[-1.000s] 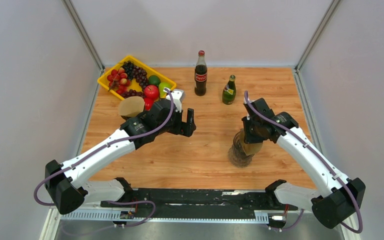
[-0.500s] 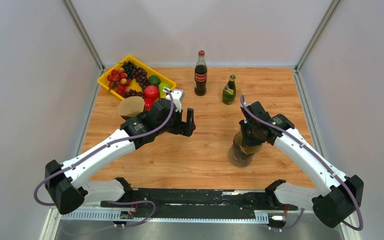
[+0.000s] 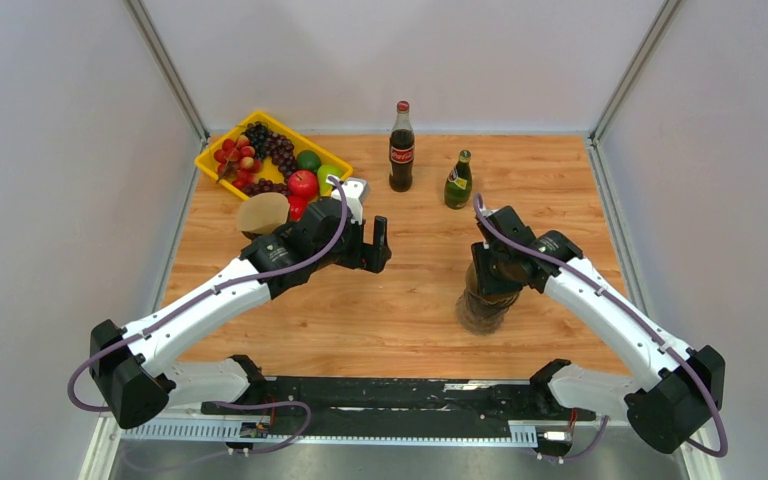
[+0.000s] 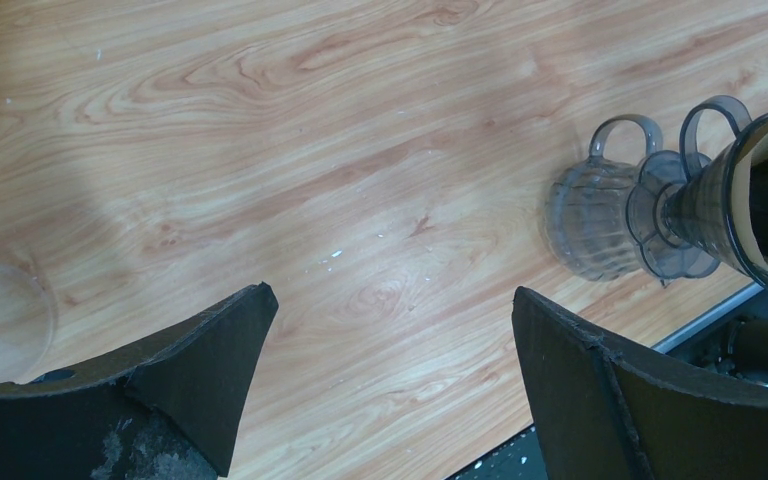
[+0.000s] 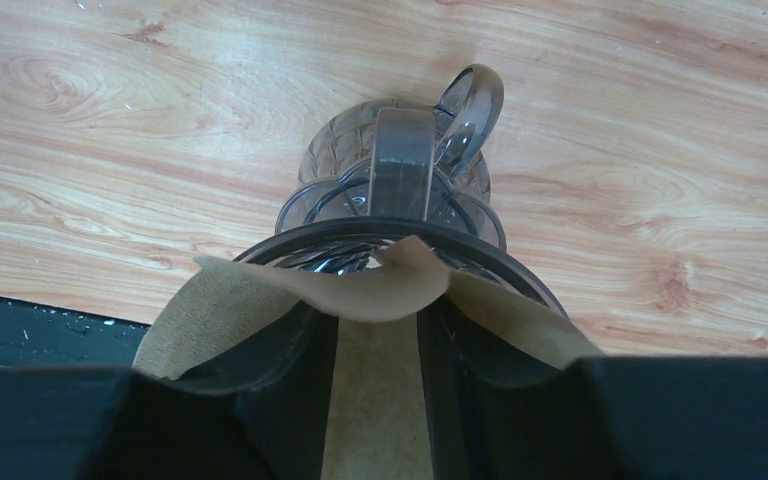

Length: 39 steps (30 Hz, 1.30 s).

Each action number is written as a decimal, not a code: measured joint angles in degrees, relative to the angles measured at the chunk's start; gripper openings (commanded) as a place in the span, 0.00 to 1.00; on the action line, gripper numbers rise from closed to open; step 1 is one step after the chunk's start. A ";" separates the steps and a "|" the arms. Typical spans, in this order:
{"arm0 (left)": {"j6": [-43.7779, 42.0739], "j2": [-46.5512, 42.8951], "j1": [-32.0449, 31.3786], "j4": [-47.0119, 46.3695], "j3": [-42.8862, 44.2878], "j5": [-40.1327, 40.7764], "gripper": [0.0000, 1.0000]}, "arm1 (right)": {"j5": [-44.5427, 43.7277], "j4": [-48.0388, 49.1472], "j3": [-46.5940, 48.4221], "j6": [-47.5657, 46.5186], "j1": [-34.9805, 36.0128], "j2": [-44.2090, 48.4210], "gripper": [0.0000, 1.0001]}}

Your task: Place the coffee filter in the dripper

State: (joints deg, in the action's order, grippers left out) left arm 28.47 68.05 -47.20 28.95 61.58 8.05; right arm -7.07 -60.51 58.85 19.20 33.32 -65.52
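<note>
- The dripper (image 4: 705, 215) sits on a jug (image 4: 585, 225), on the table (image 3: 410, 310).
- A filter (image 5: 360, 290) lies in the dripper.
- Two bottles (image 3: 401, 147) (image 3: 458, 180) stand behind the dripper.
- A fruit tray (image 3: 215, 160) lies far behind-left of the dripper.

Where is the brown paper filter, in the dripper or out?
In, partly: filter sits inside dripper rim, right end effector pinching it.

I see wood-grain table (image 3: 400, 330) boxed by plain pale walls (image 3: 50, 180) — metal corner posts (image 3: 165, 65), even flat light.

Matt paper filter (image 5: 360, 292), glossy clr-plastic dripper (image 5: 400, 170), wood tbl (image 5: 110, 100)
</note>
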 measured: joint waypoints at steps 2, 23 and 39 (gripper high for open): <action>-0.02 0.00 0.00 0.02 0.00 0.00 1.00 | -0.13 0.09 0.00 0.02 0.04 -0.09 0.43; -0.02 0.00 0.00 0.09 0.00 0.22 1.00 | -0.33 1.07 -1.36 0.24 0.26 0.87 0.42; -0.02 0.00 0.00 0.15 0.00 0.24 1.00 | -0.28 1.29 -2.34 0.50 0.26 -0.46 0.39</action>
State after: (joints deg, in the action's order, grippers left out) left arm 28.45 68.05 -47.20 29.10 61.58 8.29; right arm -7.35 -59.22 56.51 19.70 33.58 -65.98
